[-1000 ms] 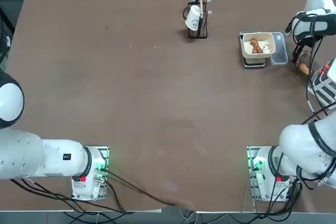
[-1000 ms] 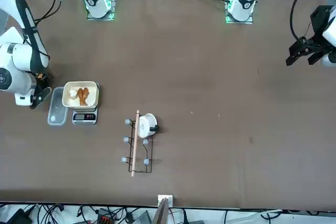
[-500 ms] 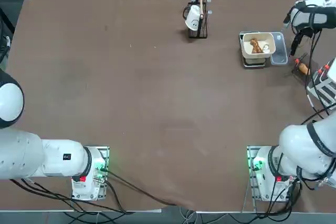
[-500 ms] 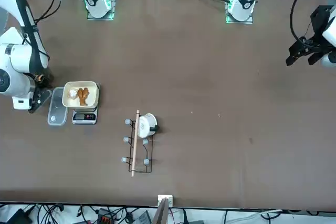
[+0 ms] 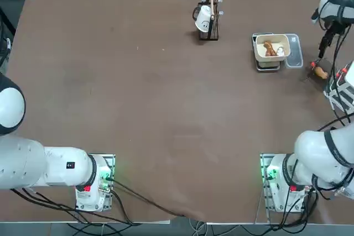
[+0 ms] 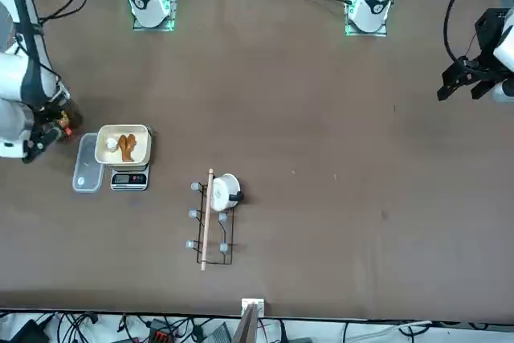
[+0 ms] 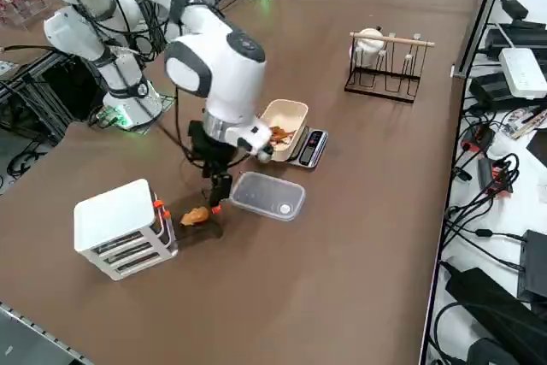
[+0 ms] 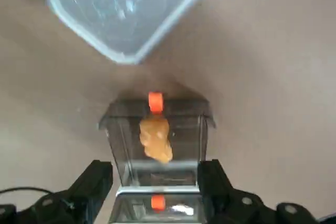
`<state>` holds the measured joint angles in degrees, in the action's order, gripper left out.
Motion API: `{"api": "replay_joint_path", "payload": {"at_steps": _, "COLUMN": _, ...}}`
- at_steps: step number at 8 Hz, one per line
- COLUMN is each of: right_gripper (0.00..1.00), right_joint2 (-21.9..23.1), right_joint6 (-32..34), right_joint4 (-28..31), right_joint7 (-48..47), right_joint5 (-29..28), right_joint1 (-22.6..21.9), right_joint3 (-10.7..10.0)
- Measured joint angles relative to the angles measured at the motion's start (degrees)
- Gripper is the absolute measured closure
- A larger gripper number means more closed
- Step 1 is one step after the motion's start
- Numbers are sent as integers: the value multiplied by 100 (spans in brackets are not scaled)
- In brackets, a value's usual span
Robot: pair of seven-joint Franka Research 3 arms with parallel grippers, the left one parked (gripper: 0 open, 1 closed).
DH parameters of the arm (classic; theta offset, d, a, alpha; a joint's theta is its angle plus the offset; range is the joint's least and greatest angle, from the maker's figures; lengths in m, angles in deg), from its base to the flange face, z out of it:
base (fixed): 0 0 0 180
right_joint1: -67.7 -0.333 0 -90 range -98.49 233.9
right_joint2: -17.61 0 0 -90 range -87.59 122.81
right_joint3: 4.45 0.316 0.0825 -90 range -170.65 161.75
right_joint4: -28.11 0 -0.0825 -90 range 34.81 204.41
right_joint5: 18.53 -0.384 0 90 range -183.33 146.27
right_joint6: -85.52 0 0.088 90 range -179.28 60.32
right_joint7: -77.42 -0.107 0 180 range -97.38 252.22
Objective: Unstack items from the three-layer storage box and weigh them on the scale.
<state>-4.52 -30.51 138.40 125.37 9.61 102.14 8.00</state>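
Over open drawer (image 8: 126, 145): R gripper (image 8: 155, 174), jaws wide

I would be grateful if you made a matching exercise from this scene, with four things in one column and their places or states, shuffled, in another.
Things
1. Right end effector
2. Lumpy orange-brown piece nearest the end effector
3. White roundish piece
4. Translucent bluish plate

Places or states
A. In the cream tray on the scale
B. Fingers apart, at the pulled-out drawer of the storage box
C. On the table, beside the scale
D. Inside the pulled-out drawer

Right pairs: 1-B, 2-D, 3-A, 4-C
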Motion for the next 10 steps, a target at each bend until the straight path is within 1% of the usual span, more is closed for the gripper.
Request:
{"api": "replay_joint_path", "payload": {"at_steps": 1, "right_gripper": 4, "right_joint2": -54, "right_joint6": -392, "right_joint4": 265, "right_joint7": 58, "right_joint5": 0, "right_joint1": 262, "right_joint3": -7}}
{"api": "replay_joint_path", "payload": {"at_steps": 2, "right_gripper": 8, "right_joint2": -117, "right_joint6": -849, "right_joint4": 571, "right_joint7": 60, "right_joint5": 0, "right_joint1": 438, "right_joint3": -11}}
{"api": "replay_joint_path", "payload": {"at_steps": 3, "right_gripper": 16, "right_joint2": -165, "right_joint6": -1119, "right_joint4": 778, "right_joint7": 60, "right_joint5": 3, "right_joint1": 515, "right_joint3": -12}}
{"api": "replay_joint_path", "payload": {"at_steps": 4, "right_gripper": 32, "right_joint2": -186, "right_joint6": -1192, "right_joint4": 841, "right_joint7": 60, "right_joint5": 12, "right_joint1": 522, "right_joint3": -9}}
{"api": "replay_joint_path", "payload": {"at_steps": 5, "right_gripper": 36, "right_joint2": -190, "right_joint6": -1252, "right_joint4": 840, "right_joint7": 60, "right_joint5": 20, "right_joint1": 522, "right_joint3": -3}}
{"api": "replay_joint_path", "payload": {"at_steps": 6, "right_gripper": 39, "right_joint2": -195, "right_joint6": -1354, "right_joint4": 840, "right_joint7": 60, "right_joint5": 25, "right_joint1": 522, "right_joint3": 1}}
{"api": "replay_joint_path", "payload": {"at_steps": 10, "right_gripper": 38, "right_joint2": -380, "right_joint6": -1570, "right_joint4": 855, "right_joint7": 61, "right_joint5": 37, "right_joint1": 566, "right_joint3": -27}}
